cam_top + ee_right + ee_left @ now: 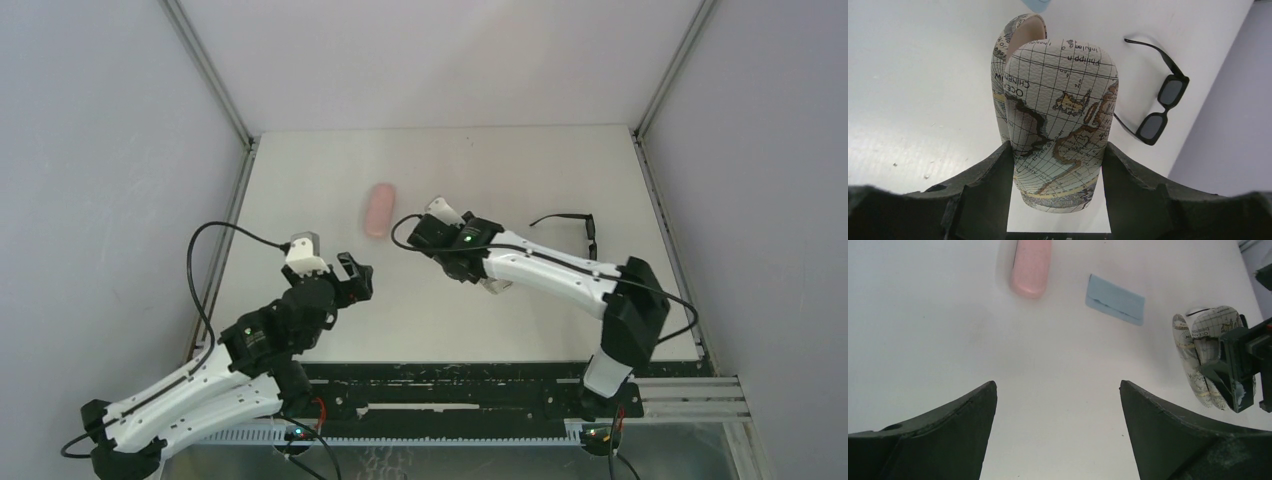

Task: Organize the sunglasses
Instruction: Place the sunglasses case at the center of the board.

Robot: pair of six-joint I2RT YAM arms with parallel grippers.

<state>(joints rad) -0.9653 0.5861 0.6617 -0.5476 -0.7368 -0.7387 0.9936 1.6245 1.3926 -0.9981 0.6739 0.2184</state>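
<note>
Right end effector (1058, 167) is clamped on the sides of a map-printed case (1060, 115), its two fingers pressing one shell from either side while the other shell stands open behind it, showing a pale lining. Held this way, near the middle of the surface (480, 160), the case probably serves as a steadied, open mouth ready to take something in

Left end effector (1058, 390) has its fingers spread wide with nothing between them, and it hovers over bare surface left of the middle. That looks like a free hand kept ready for a pick

The sunglasses (1160, 107) lie flat beside the right edge of the surface, temple arms unfolded, just beside the held case but not touching it, and no finger is on them. They appear to be the thing not yet put away

A pink case (1030, 265) lies closed toward the far edge, and a blue cloth (1115, 300) lies flat between it and the map-printed case, both apart from everything else
</note>
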